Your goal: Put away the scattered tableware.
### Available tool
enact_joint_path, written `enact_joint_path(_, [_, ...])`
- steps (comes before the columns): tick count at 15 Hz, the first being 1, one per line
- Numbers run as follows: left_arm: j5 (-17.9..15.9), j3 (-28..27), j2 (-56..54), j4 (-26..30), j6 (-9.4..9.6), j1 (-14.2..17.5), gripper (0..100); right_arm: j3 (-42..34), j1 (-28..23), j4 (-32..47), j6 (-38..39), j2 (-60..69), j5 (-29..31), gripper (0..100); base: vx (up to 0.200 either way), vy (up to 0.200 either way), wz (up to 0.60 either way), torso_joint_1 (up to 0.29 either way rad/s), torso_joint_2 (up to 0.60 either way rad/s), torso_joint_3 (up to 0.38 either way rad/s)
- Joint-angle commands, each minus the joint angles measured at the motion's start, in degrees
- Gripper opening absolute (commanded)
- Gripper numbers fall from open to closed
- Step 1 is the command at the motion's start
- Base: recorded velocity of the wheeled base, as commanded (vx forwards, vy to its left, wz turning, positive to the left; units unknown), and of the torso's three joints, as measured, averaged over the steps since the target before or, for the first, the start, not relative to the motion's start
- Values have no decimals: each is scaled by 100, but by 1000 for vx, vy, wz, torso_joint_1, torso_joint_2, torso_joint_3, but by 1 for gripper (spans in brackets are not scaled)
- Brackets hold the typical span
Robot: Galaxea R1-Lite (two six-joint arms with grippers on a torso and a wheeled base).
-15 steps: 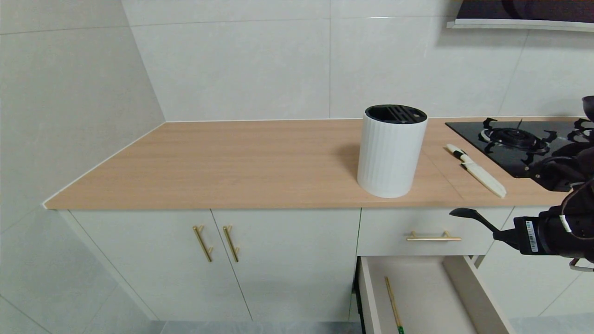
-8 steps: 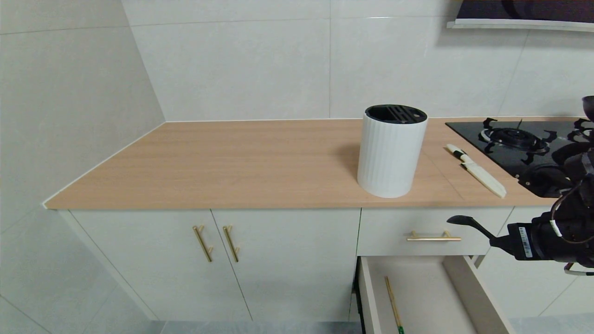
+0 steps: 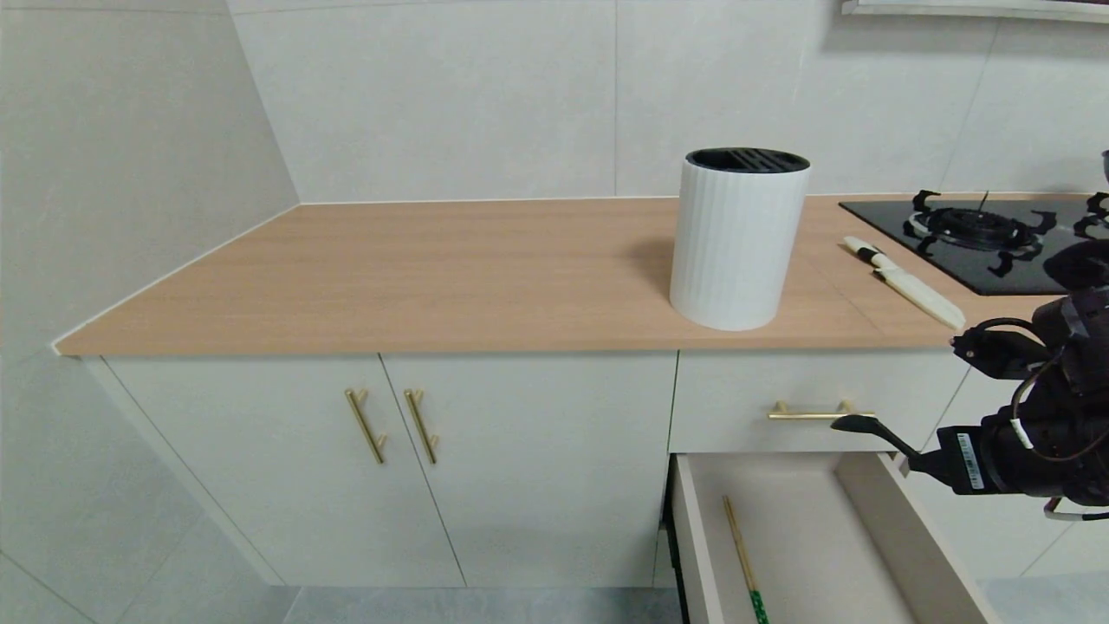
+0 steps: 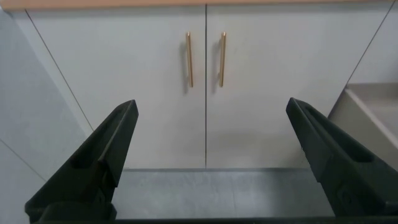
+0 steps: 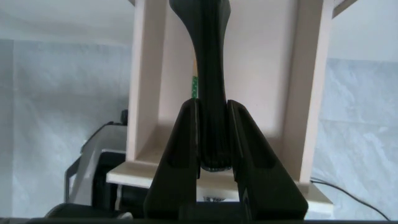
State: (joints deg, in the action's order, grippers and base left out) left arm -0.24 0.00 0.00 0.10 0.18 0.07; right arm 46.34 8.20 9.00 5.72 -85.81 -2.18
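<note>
Right end effector [image 3: 917, 461] is clamped tight on the handle of a black spoon [image 3: 869, 430], fingers [image 5: 186, 134] pressed to either side of it. The spoon hangs tilted over the open drawer [image 3: 690, 529], its bowl pointing toward the drawer's back; in the right wrist view it sits between the drawer's two side walls, touching neither. A pair of chopsticks [image 3: 742, 555] lies lengthwise in the drawer near its left wall, leaving bare floor from there to the right wall. Above the drawer, on the desk [image 3: 433, 277], a pale knife [image 3: 905, 284] lies slantwise with its tip near the front edge, and a white ribbed holder [image 3: 736, 243] stands upright just back from that edge. Left end effector [image 4: 211, 112] is spread wide with nothing between its fingers, facing the cabinet doors [image 4: 205, 124] left of the drawer.
</note>
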Motion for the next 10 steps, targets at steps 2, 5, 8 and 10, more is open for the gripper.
enact_joint_path(2, [-2,0,0,-1,-1,1,100,-19,6,-3,-71,-138,-2,0,0,0,0,-193,483,290])
enact_joint_path(5, [-2,0,0,-1,-1,1,100,-46,6,-3,-71,-173,-2,0,0,0,0,-173,466,300])
enact_joint_path(8, [-2,0,0,-1,-1,1,100,-55,15,-3,-71,-191,-2,0,0,0,0,-162,461,308])
enact_joint_path(10, [-2,0,0,-1,-1,1,100,-55,32,-3,-71,-217,-2,0,0,0,0,-139,456,317])
